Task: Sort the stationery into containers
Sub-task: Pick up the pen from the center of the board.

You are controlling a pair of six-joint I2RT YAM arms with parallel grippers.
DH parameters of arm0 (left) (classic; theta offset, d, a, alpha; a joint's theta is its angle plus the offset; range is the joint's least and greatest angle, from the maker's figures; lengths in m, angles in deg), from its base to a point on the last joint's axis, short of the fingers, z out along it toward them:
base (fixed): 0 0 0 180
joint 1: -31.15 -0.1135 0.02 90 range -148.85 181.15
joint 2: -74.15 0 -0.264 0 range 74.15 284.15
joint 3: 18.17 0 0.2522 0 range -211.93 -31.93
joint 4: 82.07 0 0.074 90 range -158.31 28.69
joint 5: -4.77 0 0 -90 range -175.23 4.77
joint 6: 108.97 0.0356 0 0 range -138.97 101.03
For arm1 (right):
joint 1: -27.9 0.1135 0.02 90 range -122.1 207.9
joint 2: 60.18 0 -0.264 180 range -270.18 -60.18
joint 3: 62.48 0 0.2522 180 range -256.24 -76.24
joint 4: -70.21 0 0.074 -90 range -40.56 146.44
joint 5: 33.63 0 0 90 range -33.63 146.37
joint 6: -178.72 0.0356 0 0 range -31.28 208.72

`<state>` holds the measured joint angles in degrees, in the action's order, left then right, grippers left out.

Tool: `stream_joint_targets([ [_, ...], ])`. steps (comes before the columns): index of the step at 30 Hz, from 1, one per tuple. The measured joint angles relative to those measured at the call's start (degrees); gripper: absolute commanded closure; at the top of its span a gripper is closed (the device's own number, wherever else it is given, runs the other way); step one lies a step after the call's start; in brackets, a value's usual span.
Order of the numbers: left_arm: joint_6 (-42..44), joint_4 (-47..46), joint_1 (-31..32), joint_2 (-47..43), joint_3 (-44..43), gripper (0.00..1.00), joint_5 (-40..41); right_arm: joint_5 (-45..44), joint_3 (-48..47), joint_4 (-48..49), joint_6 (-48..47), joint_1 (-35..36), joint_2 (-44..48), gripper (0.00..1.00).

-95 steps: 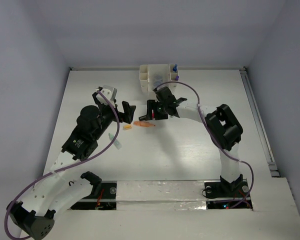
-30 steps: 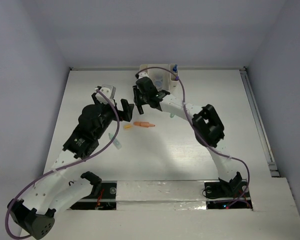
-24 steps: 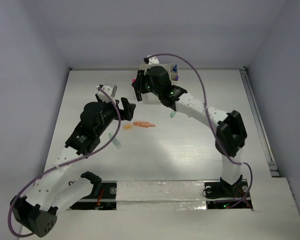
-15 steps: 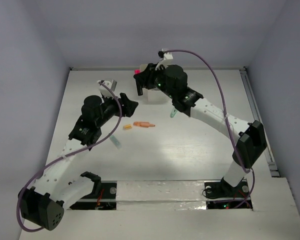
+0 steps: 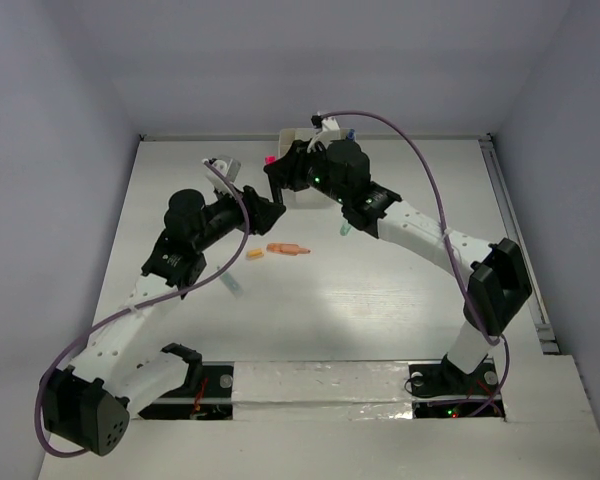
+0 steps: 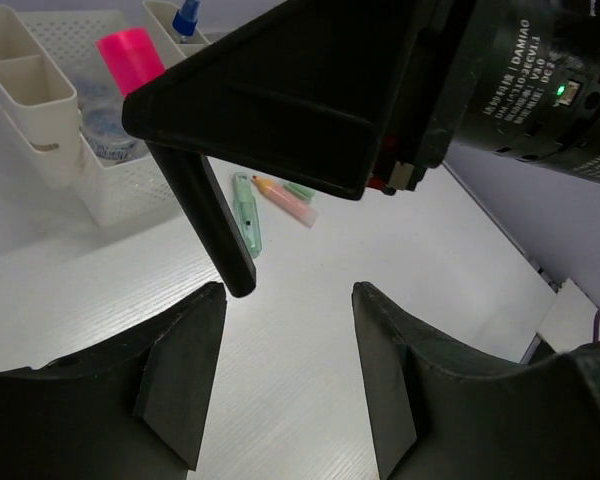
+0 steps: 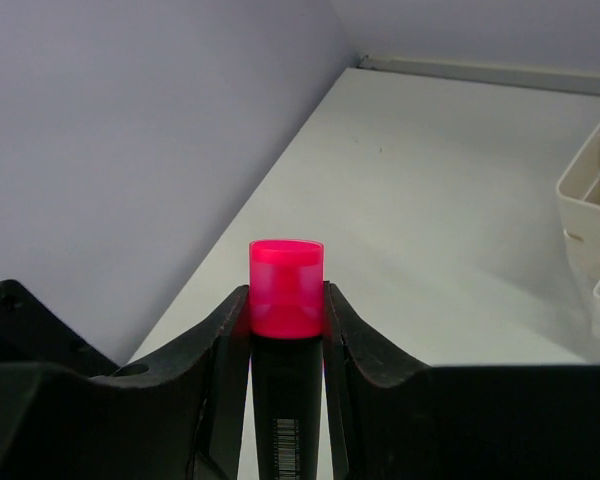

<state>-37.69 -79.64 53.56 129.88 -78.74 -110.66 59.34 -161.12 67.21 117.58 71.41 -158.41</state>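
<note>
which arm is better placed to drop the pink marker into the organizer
Right: the right gripper clamps the pink marker, close beside the organizer. The left gripper is open and holds nothing.

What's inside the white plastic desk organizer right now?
In the left wrist view, the white plastic organizer holds a blue-capped bottle in a far side compartment and a round tub in the middle. Near side compartments look empty. The pink-capped marker covers part of the middle.

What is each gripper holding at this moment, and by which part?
The right gripper holds the pink-and-black marker, clamped at the base of its pink cap. The left gripper is open and holds nothing.
</note>
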Motion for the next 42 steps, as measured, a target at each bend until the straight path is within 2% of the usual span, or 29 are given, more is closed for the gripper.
stream_joint_targets([
  [9, 0.1, 0.5, 0.0, 2.3, 0.0, 0.54, 1.4, 3.8, 0.9, 0.4, 2.1, 0.1, 0.1, 0.9],
  [15, 0.2, 0.6, 0.0, 2.3, 0.0, 0.64, 3.2, 5.1, 1.5, 0.5, 2.7, 0.1, 0.5, 0.9],
  [20, 0.4, 0.7, 0.0, 3.4, 0.0, 0.65, 3.5, 6.3, 2.9, 1.1, 3.4, 0.4, 1.6, 0.9],
  [22, 0.3, 0.9, 0.0, 4.0, -0.1, 0.74, 3.4, 6.8, 3.0, 1.3, 3.5, 0.7, 1.8, 0.9],
  [26, 0.4, 1.0, 0.0, 4.3, -0.2, 0.84, 3.2, 6.8, 3.1, 1.5, 3.5, 0.9, 1.9, 0.9],
  [27, 0.4, 1.1, 0.0, 4.3, -0.2, 0.99, 3.3, 6.8, 3.2, 1.7, 3.5, 0.9, 1.9, 0.9],
  [29, 0.5, 2.1, -0.2, 4.3, -0.2, 1.0, 4.3, 6.9, 3.3, 1.6, 3.5, 0.9, 2.1, 0.89],
  [31, 0.7, 2.6, -0.3, 4.4, -0.6, 1.0, 4.5, 7.0, 3.3, 1.7, 3.5, 0.9, 2.1, 0.8],
  [32, 0.9, 2.7, -0.2, 4.4, -0.7, 1.0, 4.6, 7.0, 3.3, 1.6, 3.4, 0.9, 2.3, 0.7],
  [33, 1.0, 2.8, -0.3, 4.4, -0.9, 1.0, 4.5, 7.0, 3.3, 1.6, 3.2, 0.8, 2.4, 0.45],
  [34, 1.2, 2.8, -0.3, 4.3, -0.9, 1.0, 4.2, 7.0, 3.3, 1.4, 3.1, 0.8, 2.6, 0.37],
  [36, 1.8, 2.8, -0.3, 4.1, -0.9, 1.0, 3.5, 9.3, 3.3, 0.4, 2.4, 0.5, 3.2, 0.26],
  [39, 2.2, 2.7, -0.3, 3.6, -0.9, 1.0, 0.4, 17.4, 3.5, 0.2, 3.0, -1.5, 4.5, 0.16],
  [42, 2.1, 1.4, -0.3, 2.8, -0.9, 1.0, -4.0, 27.6, 5.7, 2.1, 4.3, -6.5, 7.2, 0.09],
])
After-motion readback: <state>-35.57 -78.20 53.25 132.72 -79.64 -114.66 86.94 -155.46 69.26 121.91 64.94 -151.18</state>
